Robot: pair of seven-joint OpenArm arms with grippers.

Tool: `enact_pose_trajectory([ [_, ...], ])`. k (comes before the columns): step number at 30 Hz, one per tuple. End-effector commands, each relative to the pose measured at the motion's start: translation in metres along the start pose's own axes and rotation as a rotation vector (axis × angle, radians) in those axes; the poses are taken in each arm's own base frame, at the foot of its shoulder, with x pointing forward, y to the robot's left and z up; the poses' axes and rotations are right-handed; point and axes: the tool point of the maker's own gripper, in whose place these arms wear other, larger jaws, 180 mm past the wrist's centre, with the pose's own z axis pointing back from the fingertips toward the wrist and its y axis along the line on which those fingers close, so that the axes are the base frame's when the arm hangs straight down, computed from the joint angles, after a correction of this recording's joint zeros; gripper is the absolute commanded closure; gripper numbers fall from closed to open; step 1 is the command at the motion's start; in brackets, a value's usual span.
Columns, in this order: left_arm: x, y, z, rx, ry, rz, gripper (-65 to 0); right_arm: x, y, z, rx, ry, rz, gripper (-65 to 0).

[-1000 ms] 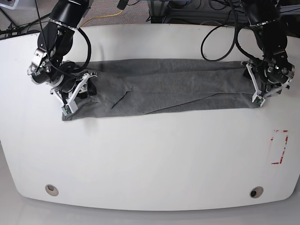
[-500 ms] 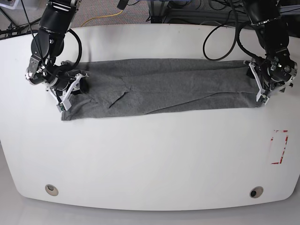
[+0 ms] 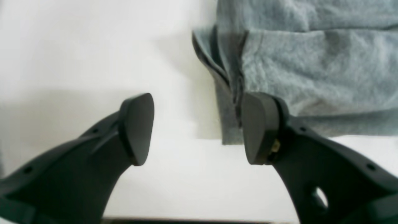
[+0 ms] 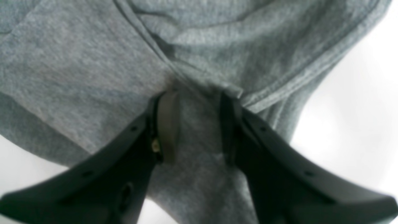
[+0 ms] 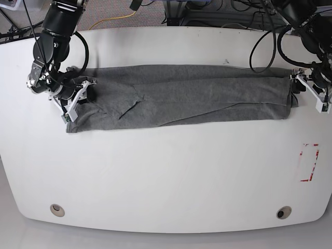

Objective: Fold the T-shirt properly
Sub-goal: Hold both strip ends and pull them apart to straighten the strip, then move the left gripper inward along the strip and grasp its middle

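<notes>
The white table (image 5: 166,176) is spanned near its far edge by the T-shirt (image 5: 181,96), folded into a long grey band. Its end toward the left edge is pinched by the right gripper (image 4: 194,124). The left gripper (image 3: 197,129) is spread wide, empty, at the opposite end.

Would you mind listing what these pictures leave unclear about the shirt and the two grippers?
- Right wrist view: whether the right gripper truly pinches the T-shirt; blur and bunched cloth hide the contact.
- Base view: the right gripper's jaws; too small, partly hidden by the arm.
- Left wrist view: whether the left gripper's pad touches the shirt's end; blurred.
- Base view: the shirt's underlayers and sleeves; hidden by the fold.
</notes>
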Motion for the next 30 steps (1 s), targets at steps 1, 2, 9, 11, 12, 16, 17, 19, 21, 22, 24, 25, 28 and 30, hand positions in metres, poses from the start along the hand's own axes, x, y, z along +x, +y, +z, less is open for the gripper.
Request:
enact_pose_trajectory([
  [1,0.005,0.005,-0.007,-0.051,-0.044,0.072,-46.5,0.012,-0.005,0.006,-0.015,-0.032,0.016,-20.5],
  [2,-0.001,0.005,-0.011,-0.077,-0.04,0.106,-48.2,0.012,-0.005,0.006,-0.015,-0.032,0.016,-20.5],
  [9,0.003,-0.008,-0.028,-0.195,-0.077,0.21,-49.6,0.012,-0.005,0.006,-0.015,-0.032,0.016,-20.5],
  [11,-0.005,-0.01,-0.035,-0.21,-0.055,0.234,-49.6,0.012,-0.005,0.006,-0.015,-0.032,0.016,-20.5],
  [12,-0.003,-0.011,-0.038,-0.224,-0.063,0.25,-49.6,0.012,-0.005,0.006,-0.015,-0.032,0.016,-20.5],
  [16,-0.001,-0.016,-0.048,-0.261,-0.072,0.29,-49.6,0.012,-0.005,0.006,-0.015,-0.032,0.016,-20.5],
  [17,-0.002,-0.018,-0.05,-0.268,-0.066,0.296,-49.6,0.012,-0.005,0.006,-0.015,-0.032,0.016,-20.5],
  [19,-0.002,-0.027,-0.055,-0.297,-0.052,0.285,-49.6,0.012,-0.005,0.006,-0.015,-0.032,0.016,-20.5],
  [21,-0.001,-0.038,-0.058,-0.328,-0.04,0.261,-49.4,0.013,-0.005,0.006,-0.015,-0.034,0.017,-20.5],
  [22,0.001,-0.041,-0.058,-0.339,-0.035,0.238,-49.3,0.013,-0.004,0.006,-0.014,-0.034,0.016,-20.5],
  [24,0.004,-0.053,-0.061,-0.371,-0.029,0.208,-48.1,0.013,-0.005,0.006,-0.014,-0.036,0.016,-20.5],
  [25,0.004,-0.057,-0.062,-0.379,-0.023,0.199,-45.4,0.014,-0.005,0.006,-0.014,-0.037,0.017,-20.5],
  [28,0.004,-0.06,-0.063,-0.385,-0.018,0.195,-26.5,0.016,-0.005,0.006,-0.014,-0.041,0.018,-20.5],
  [30,0.004,-0.06,-0.063,-0.386,-0.019,0.194,-10.6,0.016,-0.005,0.007,-0.015,-0.042,0.017,-20.5],
])
